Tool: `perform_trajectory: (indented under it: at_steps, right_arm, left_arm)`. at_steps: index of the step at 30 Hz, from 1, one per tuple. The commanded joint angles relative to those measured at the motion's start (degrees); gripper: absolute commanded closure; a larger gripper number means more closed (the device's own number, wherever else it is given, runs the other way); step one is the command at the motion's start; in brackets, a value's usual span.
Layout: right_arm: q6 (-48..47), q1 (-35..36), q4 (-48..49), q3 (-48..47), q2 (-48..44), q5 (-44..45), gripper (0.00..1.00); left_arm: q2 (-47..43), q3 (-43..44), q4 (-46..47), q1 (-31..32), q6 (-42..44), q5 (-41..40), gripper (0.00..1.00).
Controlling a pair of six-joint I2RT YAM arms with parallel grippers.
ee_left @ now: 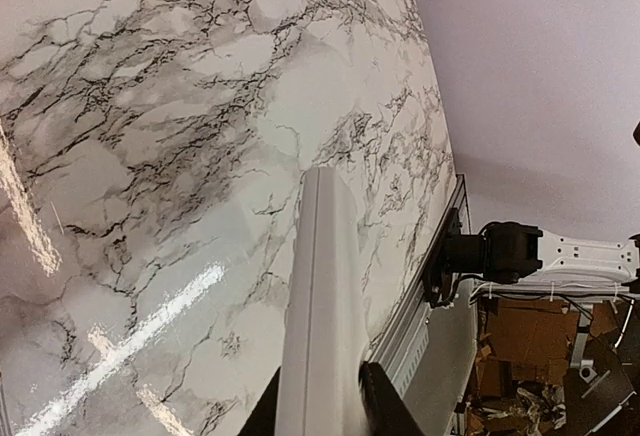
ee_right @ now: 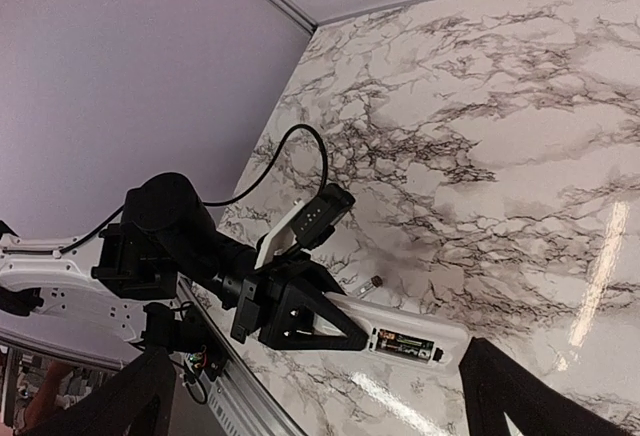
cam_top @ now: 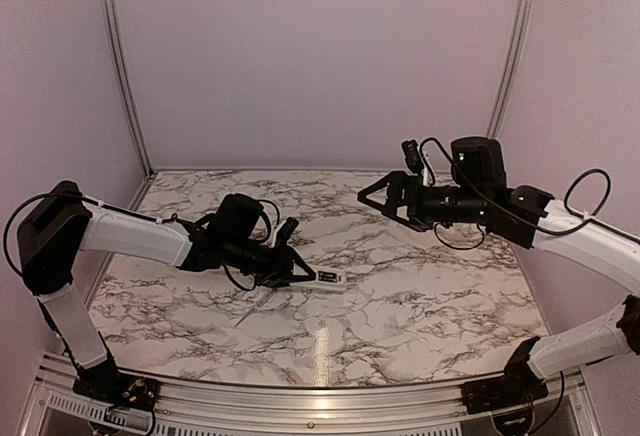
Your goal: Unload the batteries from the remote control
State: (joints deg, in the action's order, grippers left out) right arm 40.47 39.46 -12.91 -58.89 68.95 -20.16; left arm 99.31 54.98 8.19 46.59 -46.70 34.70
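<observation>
My left gripper (cam_top: 298, 274) is shut on one end of the white remote control (cam_top: 330, 278) and holds it low over the marble table (cam_top: 420, 296). In the left wrist view the remote (ee_left: 320, 286) runs out from between the black fingers (ee_left: 385, 406). The right wrist view shows the remote (ee_right: 450, 326) with its recess uncovered and a dark battery (ee_right: 405, 344) with a green and orange label lying in it. A tiny thin cylinder (ee_right: 368, 284) lies on the table just beyond the remote. My right gripper (cam_top: 372, 196) hangs open and empty, raised well to the remote's right.
A thin pale grey stick (cam_top: 255, 308) lies on the table just in front of the left gripper. Lilac walls close in the back and both sides. A metal rail (cam_top: 300, 396) runs along the near edge, and the right arm's base (ee_left: 510, 251) stands on it.
</observation>
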Motion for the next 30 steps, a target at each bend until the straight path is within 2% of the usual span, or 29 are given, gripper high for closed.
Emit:
perform_trajectory:
  at_steps: [1, 14, 18, 20, 27, 30]
  right_arm:
    - [1.7, -0.3, -0.2, 2.1, -2.1, 1.3, 0.02]
    - [1.9, -0.3, -0.9, 3.3, -1.9, 1.2, 0.01]
    - [1.2, -0.3, -2.3, 2.7, -1.6, 1.5, 0.02]
    - [1.2, -0.3, -2.4, 2.6, -1.6, 1.6, 0.02]
    - [0.6, -0.3, -2.7, 2.1, -0.3, 0.8, 0.02]
    - [0.5, -0.3, -2.9, 1.7, 0.1, 0.5, 0.02]
  left_arm:
    - [2.3, -1.2, 5.7, 0.3, -2.5, 2.2, 1.0]
    - [12.5, 0.6, 14.0, 0.4, -7.1, 6.3, 1.0]
    - [13.7, 0.5, 14.1, 0.3, -7.4, 6.5, 0.94]
    - [14.0, 0.4, 13.8, 0.4, -7.2, 7.0, 0.9]
    - [12.8, -0.4, 11.1, 0.3, -4.5, 6.7, 0.57]
    - [11.9, -0.5, 8.7, 0.3, -2.8, 5.9, 0.47]
